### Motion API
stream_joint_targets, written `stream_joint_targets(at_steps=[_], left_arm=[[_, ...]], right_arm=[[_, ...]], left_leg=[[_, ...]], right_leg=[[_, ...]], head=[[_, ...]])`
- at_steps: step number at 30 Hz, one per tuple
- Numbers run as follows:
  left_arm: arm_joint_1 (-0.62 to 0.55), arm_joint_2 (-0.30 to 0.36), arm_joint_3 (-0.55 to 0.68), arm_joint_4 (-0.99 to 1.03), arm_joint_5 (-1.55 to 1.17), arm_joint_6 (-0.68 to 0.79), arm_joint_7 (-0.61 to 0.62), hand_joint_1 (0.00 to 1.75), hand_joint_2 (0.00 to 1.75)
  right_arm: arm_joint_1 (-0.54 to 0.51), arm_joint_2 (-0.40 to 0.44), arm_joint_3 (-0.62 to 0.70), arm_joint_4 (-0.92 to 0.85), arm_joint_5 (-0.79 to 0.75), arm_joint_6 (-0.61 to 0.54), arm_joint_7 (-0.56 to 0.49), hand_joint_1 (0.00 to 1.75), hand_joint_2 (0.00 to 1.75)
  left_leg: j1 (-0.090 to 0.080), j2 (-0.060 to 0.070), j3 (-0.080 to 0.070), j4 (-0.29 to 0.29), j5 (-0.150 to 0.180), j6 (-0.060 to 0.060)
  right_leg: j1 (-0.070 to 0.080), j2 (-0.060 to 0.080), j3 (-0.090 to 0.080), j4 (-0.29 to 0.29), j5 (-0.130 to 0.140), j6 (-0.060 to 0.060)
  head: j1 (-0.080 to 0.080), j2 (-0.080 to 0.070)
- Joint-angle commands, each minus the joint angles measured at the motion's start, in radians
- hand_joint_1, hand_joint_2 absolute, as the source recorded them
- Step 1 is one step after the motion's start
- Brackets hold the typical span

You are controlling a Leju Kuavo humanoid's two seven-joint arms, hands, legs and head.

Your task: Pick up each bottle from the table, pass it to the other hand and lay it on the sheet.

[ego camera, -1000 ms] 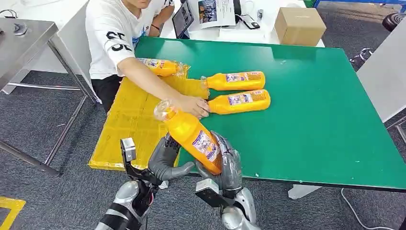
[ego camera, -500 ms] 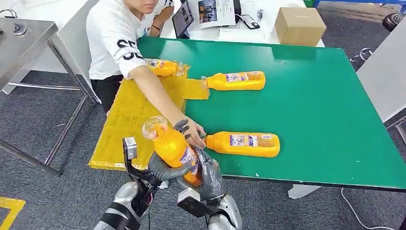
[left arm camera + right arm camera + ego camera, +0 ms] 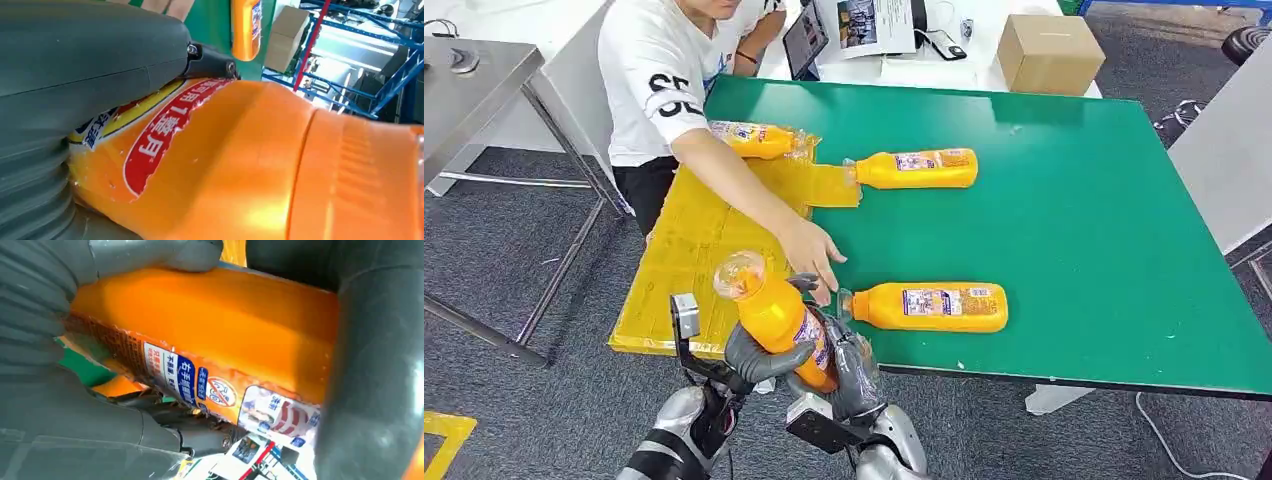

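While gripping the orange plastic juice bottle (image 3: 776, 315) with both the left robot hand (image 3: 759, 358) and the right robot hand (image 3: 849, 368), holding it tilted, cap up-left, just off the green worktop (image 3: 1104, 250) near edge, beside the yellow plastic sheet (image 3: 689, 260).

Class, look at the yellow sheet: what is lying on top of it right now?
One orange bottle lies on the far end of the yellow sheet. The person's arm reaches over it, and the held orange bottle and both hands cover part of its near edge.
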Motion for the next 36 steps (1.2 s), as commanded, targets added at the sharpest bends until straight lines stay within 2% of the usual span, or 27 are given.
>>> stream_joint_targets(at_steps=[1,11,12,17,22,25,36], left_arm=[[-0.013,-0.005,-0.049,-0.055,-0.006,-0.01,0.008,1.75,1.75],[-0.008,-0.004,-0.046,-0.062,-0.006,-0.007,0.008,1.75,1.75],[-0.003,-0.004,-0.041,-0.071,-0.007,0.001,0.008,1.75,1.75],[0.001,-0.005,0.002,-0.087,-0.045,0.065,-0.016,1.75,1.75],[-0.048,-0.016,0.075,-0.078,-0.204,0.264,-0.07,1.75,1.75],[-0.08,-0.023,0.132,-0.054,-0.214,0.32,-0.08,1.75,1.75],[-0.081,-0.02,0.136,-0.052,-0.212,0.319,-0.08,1.75,1.75]], right_arm=[[-0.02,0.029,-0.058,0.071,0.047,0.048,0.02,0.0,1.75],[-0.024,0.033,-0.065,0.065,0.043,0.061,0.024,0.0,1.75],[-0.02,0.034,-0.073,0.057,0.035,0.085,0.028,0.0,0.0],[0.012,0.02,-0.107,-0.065,-0.027,0.222,0.027,0.0,0.0],[0.052,0.0,-0.123,-0.223,-0.078,0.284,0.032,0.0,0.0],[0.067,-0.013,-0.122,-0.293,-0.101,0.309,0.037,0.0,0.0],[0.068,-0.014,-0.122,-0.295,-0.101,0.31,0.038,0.0,0.0]], left_leg=[[0.001,-0.001,0.003,0.0,-0.001,-0.002],[0.001,0.0,0.004,0.0,-0.002,-0.002],[0.001,0.0,0.003,0.0,-0.001,-0.001],[0.001,0.0,0.002,0.0,-0.001,-0.001],[0.001,-0.002,0.002,0.001,-0.001,-0.002],[0.002,-0.002,0.003,0.001,-0.002,-0.002],[0.002,0.002,0.005,0.0,-0.002,-0.002]], right_leg=[[0.001,0.001,0.003,0.0,-0.001,-0.002],[0.001,0.001,0.004,-0.001,-0.001,-0.002],[0.001,0.0,0.003,0.0,-0.001,-0.001],[0.001,0.001,0.002,0.0,-0.001,-0.001],[0.001,-0.001,0.003,0.0,-0.002,-0.002],[0.002,-0.001,0.003,0.0,-0.002,-0.002],[0.001,0.002,0.005,-0.001,-0.001,-0.002]], head=[[0.0,0.0],[0.0,0.0],[0.0,0.0],[0.0,0.0],[0.0,0.0],[0.0,0.0],[0.0,0.0]])
